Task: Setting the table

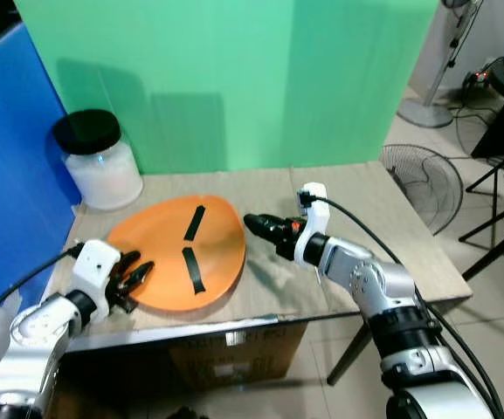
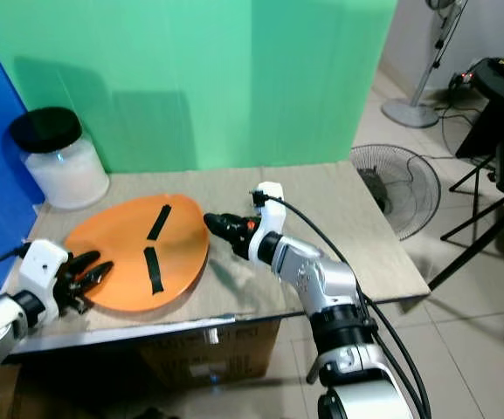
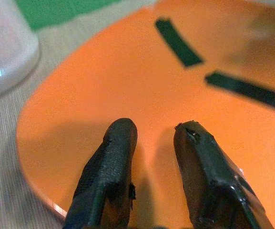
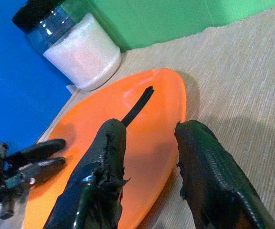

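Observation:
An orange oval plate [image 1: 169,244] with two black tape strips [image 1: 193,262] lies on the wooden table [image 1: 348,196]. My left gripper [image 1: 138,275] hovers open over the plate's near left rim, its fingers [image 3: 113,162] just above the orange surface and holding nothing. My right gripper [image 1: 256,225] is at the plate's right edge, open, its fingertips just short of the rim. In the right wrist view the plate [image 4: 127,143] stretches toward the left gripper [image 4: 37,160].
A clear jar with a black lid [image 1: 99,161], filled with white grains, stands at the table's back left. A green screen [image 1: 234,78] backs the table and a blue panel [image 1: 7,175] flanks its left. Fans [image 1: 426,179] and stands occupy the floor to the right.

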`<state>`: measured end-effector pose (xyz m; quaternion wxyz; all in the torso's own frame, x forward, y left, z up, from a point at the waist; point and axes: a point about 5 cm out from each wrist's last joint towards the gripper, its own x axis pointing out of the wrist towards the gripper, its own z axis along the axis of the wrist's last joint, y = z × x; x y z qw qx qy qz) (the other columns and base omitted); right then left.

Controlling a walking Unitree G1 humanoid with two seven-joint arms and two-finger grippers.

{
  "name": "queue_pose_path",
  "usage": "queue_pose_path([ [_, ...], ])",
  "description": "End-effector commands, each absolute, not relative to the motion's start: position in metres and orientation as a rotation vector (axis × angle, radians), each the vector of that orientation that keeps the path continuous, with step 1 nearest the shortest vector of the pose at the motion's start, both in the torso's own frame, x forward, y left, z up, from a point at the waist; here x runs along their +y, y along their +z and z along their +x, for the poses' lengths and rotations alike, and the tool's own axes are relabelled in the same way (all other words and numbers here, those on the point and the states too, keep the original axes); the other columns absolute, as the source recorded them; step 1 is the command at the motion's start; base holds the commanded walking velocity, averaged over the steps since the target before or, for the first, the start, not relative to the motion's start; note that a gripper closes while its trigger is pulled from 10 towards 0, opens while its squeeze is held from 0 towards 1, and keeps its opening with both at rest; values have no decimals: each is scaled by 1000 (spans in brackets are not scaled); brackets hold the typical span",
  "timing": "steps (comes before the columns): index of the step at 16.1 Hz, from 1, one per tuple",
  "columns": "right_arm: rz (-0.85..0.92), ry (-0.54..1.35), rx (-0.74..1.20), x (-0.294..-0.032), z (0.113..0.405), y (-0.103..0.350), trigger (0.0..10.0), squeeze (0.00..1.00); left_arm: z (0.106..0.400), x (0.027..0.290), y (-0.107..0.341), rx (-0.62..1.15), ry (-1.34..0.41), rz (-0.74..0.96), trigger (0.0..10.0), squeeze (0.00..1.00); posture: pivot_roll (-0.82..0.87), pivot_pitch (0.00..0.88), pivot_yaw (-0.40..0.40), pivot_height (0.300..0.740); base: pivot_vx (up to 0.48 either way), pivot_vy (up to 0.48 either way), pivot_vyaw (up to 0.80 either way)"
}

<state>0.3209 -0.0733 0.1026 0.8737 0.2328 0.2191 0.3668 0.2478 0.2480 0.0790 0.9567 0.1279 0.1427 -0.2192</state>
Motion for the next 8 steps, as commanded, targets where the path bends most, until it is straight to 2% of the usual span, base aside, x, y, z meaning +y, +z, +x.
queue_pose_path([
  [1,484,782,419,-74,325,113,10000,0,250,246,93,250,-436,266,10000,0,-75,0,3,740,0,0,0],
  [5,482,796,417,-73,324,113,10000,0,241,243,108,266,-460,312,10000,0,-70,0,2,740,0,0,0],
  [8,481,808,412,-73,323,114,10000,0,221,249,112,366,-430,364,10000,0,-69,0,5,740,0,0,0],
])
